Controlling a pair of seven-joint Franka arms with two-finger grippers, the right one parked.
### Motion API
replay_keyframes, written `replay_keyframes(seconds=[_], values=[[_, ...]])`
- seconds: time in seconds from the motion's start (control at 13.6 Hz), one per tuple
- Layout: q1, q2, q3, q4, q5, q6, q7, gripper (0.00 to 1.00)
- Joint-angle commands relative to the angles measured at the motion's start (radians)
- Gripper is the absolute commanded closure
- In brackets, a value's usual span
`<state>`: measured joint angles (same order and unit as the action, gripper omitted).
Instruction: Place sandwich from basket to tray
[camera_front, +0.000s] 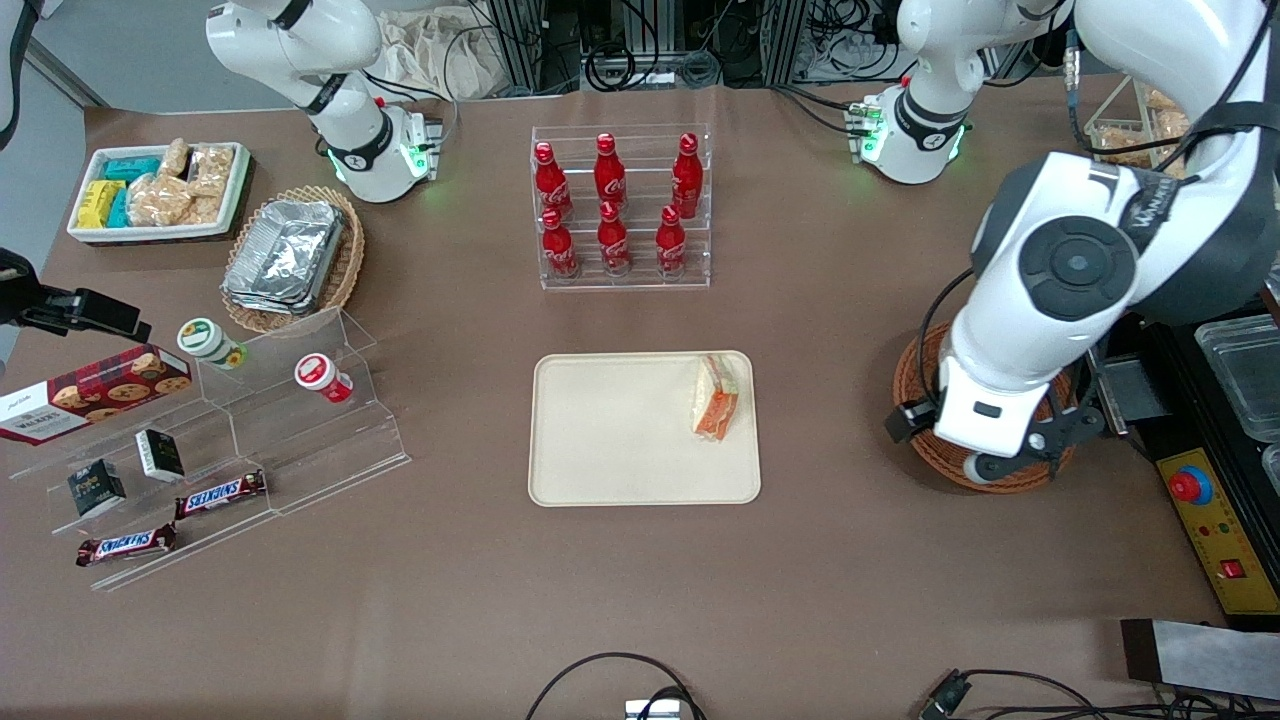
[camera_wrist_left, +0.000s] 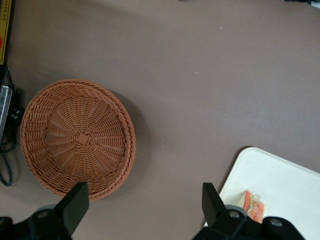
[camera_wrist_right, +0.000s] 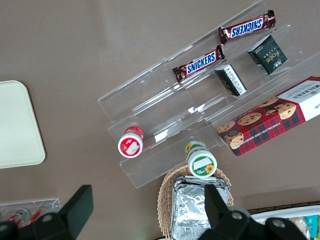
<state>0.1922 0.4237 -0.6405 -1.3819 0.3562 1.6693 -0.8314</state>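
Note:
The sandwich (camera_front: 716, 398) (camera_wrist_left: 254, 206), a clear-wrapped wedge with orange filling at its edge, lies on the cream tray (camera_front: 620, 440) (camera_wrist_left: 280, 175), at the end nearest the working arm. The round reddish-brown basket (camera_wrist_left: 77, 137) (camera_front: 925, 450) holds nothing and is partly covered by the arm in the front view. My gripper (camera_wrist_left: 144, 205) hangs open above bare table between the basket and the tray, with nothing between its fingers (camera_wrist_left: 75, 204).
A rack of red cola bottles (camera_front: 622, 205) stands farther from the front camera than the tray. Toward the parked arm's end are a clear stand with snacks (camera_front: 230, 440), an oval basket of foil containers (camera_front: 295, 258) and a white snack bin (camera_front: 160, 190). A control box (camera_front: 1205, 510) sits beside the basket.

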Motion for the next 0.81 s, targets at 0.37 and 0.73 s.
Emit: replay_keyframes(seconds=[0.37, 0.73], values=[[-0.063, -0.144, 0.248, -0.034, -0.161, -0.046, 0.334, 0.0], [-0.166, -0.259, 0.522, -0.098, -0.259, -0.074, 0.618, 0.0]])
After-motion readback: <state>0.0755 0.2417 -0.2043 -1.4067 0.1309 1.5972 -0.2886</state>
